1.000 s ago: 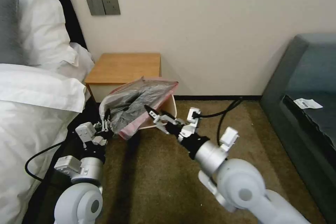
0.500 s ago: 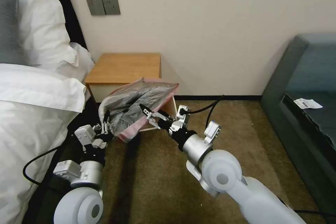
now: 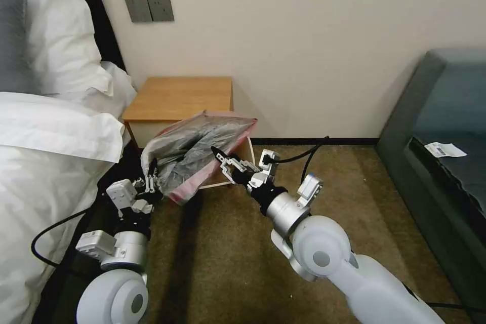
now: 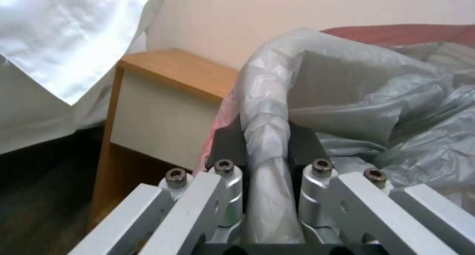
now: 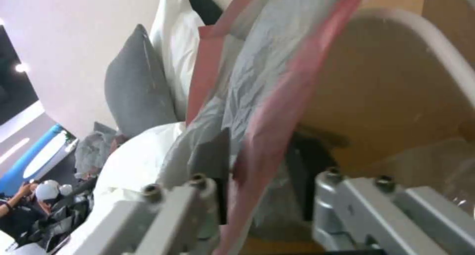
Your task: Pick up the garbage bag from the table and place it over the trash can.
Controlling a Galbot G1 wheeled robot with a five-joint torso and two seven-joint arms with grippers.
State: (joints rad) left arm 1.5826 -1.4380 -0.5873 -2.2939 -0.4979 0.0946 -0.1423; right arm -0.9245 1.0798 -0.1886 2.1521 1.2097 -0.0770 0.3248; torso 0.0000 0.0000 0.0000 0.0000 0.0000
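Left gripper (image 3: 150, 178): clamped on the garbage bag's (image 3: 195, 149) bunched near-left edge.
Right gripper (image 3: 221, 158): has pulled back a little; jaws straddle the pink band, not visibly closed.
Bag: draped over the trash can (image 3: 246, 152), in front of the table (image 3: 177, 96).
Meaning: the bag's mouth needs spreading over the rim.

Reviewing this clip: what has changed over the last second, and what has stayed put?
The right gripper has pushed forward and to the robot's left, its open fingers now straddling the pink-banded mouth of the garbage bag. The bag has shifted slightly with it. The left gripper stays clamped on the bag's gathered edge. The trash can and the table have not moved.
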